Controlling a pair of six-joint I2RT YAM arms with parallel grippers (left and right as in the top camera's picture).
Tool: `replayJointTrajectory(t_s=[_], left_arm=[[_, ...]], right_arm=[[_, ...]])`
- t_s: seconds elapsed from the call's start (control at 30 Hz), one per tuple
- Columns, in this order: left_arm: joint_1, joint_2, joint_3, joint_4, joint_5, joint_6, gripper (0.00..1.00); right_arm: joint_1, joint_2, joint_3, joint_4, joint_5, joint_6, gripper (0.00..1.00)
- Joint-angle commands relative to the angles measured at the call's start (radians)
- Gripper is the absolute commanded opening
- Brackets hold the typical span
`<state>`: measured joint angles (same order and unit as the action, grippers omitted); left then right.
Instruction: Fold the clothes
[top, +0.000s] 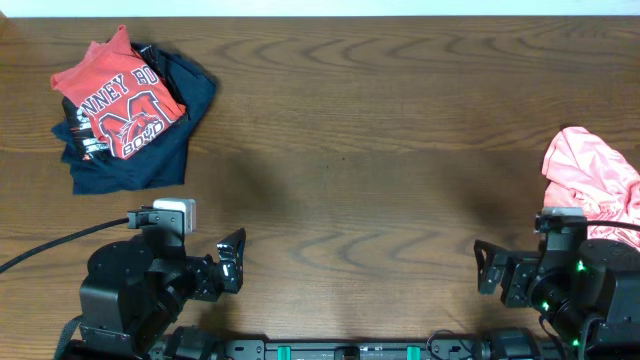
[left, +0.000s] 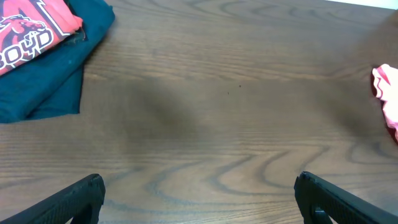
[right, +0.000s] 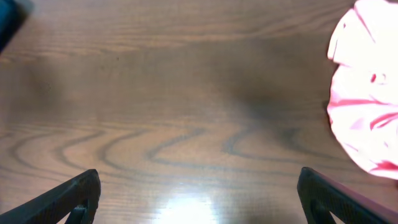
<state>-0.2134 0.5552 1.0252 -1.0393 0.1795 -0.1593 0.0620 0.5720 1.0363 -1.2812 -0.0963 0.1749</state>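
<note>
Overhead, we saw the left gripper (top: 231, 264) at the near edge of the wooden table (top: 350, 120). Its wrist view showed both fingers (left: 81, 198) spread wide with only bare wood between them, so it was released and gripped nothing. The coral-red T-shirt (top: 118, 95), printed with a large block "M" and white lettering, lay well apart from that gripper at the far left corner. It rested, roughly folded, on top of a navy garment (top: 150, 165) that stuck out beneath it toward the near side and the right. The right gripper (top: 489, 268) sat at the near right. Its fingers (right: 71, 199) were likewise parted wide over bare table, and it held no cloth. A salmon-pink T-shirt (top: 590, 175) lay crumpled in a loose heap at the table's right edge, near the right arm, beyond the gripper and off to its outer side. From the right wrist it showed only at the right border of the view, clear of the open fingers. We could not tell whether the heap touched the arm's body. The broad middle of the table separated the two piles.
</note>
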Motion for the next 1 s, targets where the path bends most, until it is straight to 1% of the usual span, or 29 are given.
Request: replayJointTrajectory(t_s=[0.0,0.03,0.13,0.27,0.37,0.47,0.7,0.77,0.83,0.9,0.97], left_arm=[[-0.003,-0.002,-0.006,0.001,-0.009,0.008,0.98],[-0.003,-0.002,-0.006,0.001,-0.009,0.008,0.98],[-0.003,-0.002,-0.006,0.001,-0.009,0.008,0.98],[-0.003,-0.002,-0.006,0.001,-0.009,0.008,0.98],[-0.003,-0.002,-0.006,0.001,-0.009,0.008,0.98],[-0.003,-0.002,-0.006,0.001,-0.009,0.008,0.98],[-0.003,-0.002,-0.006,0.001,-0.009,0.008,0.98],[-0.003,-0.002,-0.006,0.001,-0.009,0.008,0.98],[-0.003,-0.002,-0.006,0.001,-0.009,0.008,0.98],[-0.003,-0.002,-0.006,0.001,-0.009,0.008,0.98],[-0.003,-0.002,-0.006,0.001,-0.009,0.008,0.98]], right_arm=[[0.007,-0.005,-0.008,-0.004,0.019,0.002,0.99],[0.007,-0.005,-0.008,0.008,0.023,-0.008,0.99],[0.007,-0.013,-0.016,0.086,0.025,-0.111,0.99],[0.007,-0.065,-0.083,0.248,0.0,-0.228,0.99],[0.007,-0.154,-0.198,0.408,-0.067,-0.267,0.99],[0.011,-0.27,-0.353,0.585,-0.12,-0.267,0.99],[0.069,-0.525,-0.744,1.002,-0.095,-0.27,0.99],[0.076,-0.571,-0.816,1.081,-0.081,-0.27,0.99],[0.083,-0.562,-0.867,1.164,-0.065,-0.27,0.99],[0.085,-0.567,-0.907,1.209,-0.049,-0.278,0.99],[0.088,-0.567,-0.939,1.234,-0.051,-0.337,0.99]])
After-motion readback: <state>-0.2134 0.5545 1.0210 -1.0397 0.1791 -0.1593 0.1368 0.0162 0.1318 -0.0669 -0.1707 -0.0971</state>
